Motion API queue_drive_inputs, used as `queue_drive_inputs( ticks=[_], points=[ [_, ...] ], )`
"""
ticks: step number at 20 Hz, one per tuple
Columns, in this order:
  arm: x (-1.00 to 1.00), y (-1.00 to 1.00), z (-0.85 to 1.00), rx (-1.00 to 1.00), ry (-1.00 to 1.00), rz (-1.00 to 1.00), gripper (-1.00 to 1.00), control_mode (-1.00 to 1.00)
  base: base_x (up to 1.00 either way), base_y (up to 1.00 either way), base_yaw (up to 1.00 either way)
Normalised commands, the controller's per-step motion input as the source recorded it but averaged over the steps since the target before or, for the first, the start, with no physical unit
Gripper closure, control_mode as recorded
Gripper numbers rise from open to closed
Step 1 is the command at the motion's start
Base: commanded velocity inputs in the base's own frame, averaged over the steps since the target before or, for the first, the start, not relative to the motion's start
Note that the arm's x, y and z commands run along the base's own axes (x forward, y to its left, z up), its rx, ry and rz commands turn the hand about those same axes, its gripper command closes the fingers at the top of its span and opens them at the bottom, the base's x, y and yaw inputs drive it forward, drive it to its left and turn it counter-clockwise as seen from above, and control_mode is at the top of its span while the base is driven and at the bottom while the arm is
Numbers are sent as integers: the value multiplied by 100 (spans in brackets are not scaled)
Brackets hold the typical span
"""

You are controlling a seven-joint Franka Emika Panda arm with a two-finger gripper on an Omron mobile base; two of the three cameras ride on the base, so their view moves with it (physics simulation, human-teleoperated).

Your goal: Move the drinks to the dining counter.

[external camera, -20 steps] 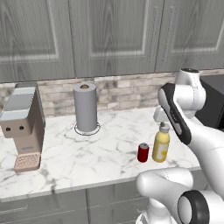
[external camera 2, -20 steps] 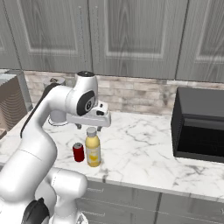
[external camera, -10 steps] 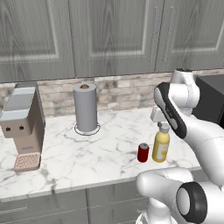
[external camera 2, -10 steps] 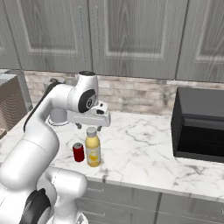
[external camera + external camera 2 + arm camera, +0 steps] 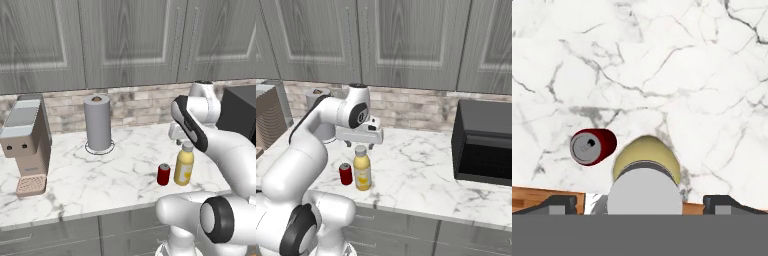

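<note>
- Grey panelled wall cabinets (image 5: pixel 130 40) ran across the top of both base views.
- Stone-tile backsplash (image 5: pixel 406 107) sat below them.
- White grey-veined marble worktop (image 5: pixel 100 175) rested on grey base cabinets (image 5: pixel 406 230).
- Coffee machine (image 5: pixel 27 142) stood at the worktop's left edge, paper-towel roll (image 5: pixel 98 122) near the back edge.
- Black microwave (image 5: pixel 483 142) occupied the right end.

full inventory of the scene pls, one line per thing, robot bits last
yellow bottle: 1, yellow with pale grey cap, near worktop's front edge, directly under the gripper
red can: 1, red with silver top, just beside the bottle, apart from it
paper-towel roll: 1, grey, upright near the backsplash
coffee machine: 1, grey and tan, far left
black appliance: 1, black, right end
marble worktop: 1, white, grey-veined
cabinets: grey, above
gripper: 1, white, open, above bottle cap
</note>
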Motion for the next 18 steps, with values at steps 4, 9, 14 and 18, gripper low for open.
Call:
queue_drive_inputs(
  ticks=[4, 9, 14, 18],
  points=[
    [6, 0, -14, 0, 2, 0, -100, -100, 0, 0, 0],
    [0, 0, -13, 0, 1, 0, -100, -100, 0, 0, 0],
    [0, -1, -13, 0, 1, 0, -100, -100, 0, 0, 0],
    [0, -1, -16, 0, 2, 0, -100, -100, 0, 0, 0]
  ],
)
